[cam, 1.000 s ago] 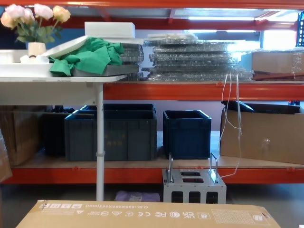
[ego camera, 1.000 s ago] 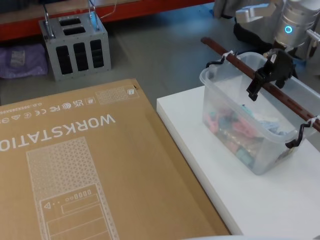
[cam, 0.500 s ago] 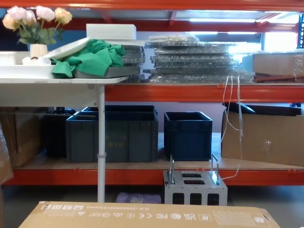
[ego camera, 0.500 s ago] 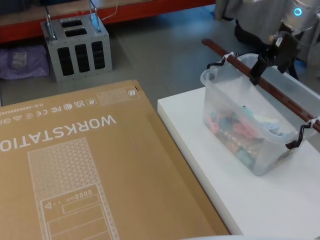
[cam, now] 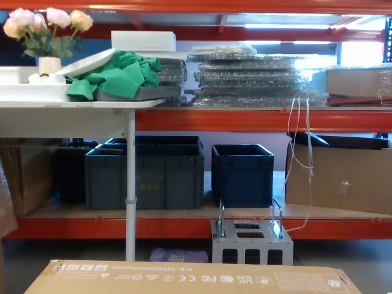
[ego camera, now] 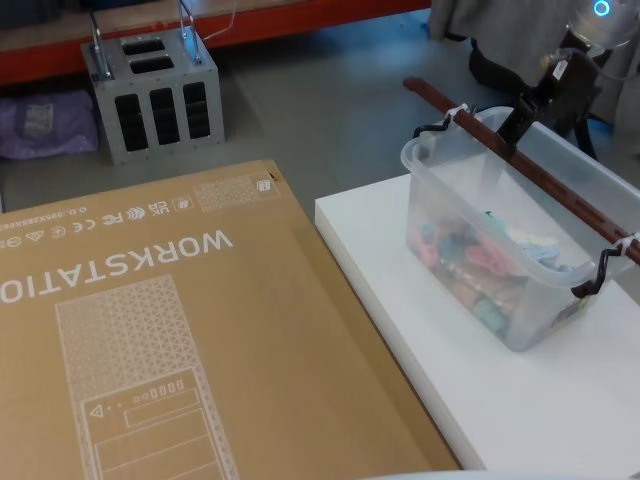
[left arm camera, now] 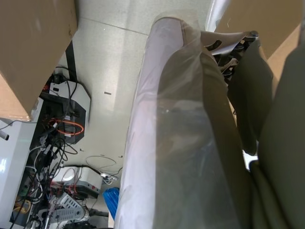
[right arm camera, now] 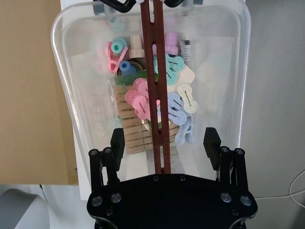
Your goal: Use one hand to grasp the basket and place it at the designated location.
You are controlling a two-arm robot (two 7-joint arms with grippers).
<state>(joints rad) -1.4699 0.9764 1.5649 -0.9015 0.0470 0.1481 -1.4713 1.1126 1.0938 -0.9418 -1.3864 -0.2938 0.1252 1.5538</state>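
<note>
Fingers straddle milky basket's reddish bar (zip-tied).

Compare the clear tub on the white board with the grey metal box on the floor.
The tub is see-through plastic; the metal box is opaque grey with dark slots. The tub holds coloured clips and pegs; what the box holds cannot be seen. The tub has one long brown bar handle across its top, with the right gripper open around it; the box has two upright metal loops. Both are roughly rectangular with handles on top.
</note>
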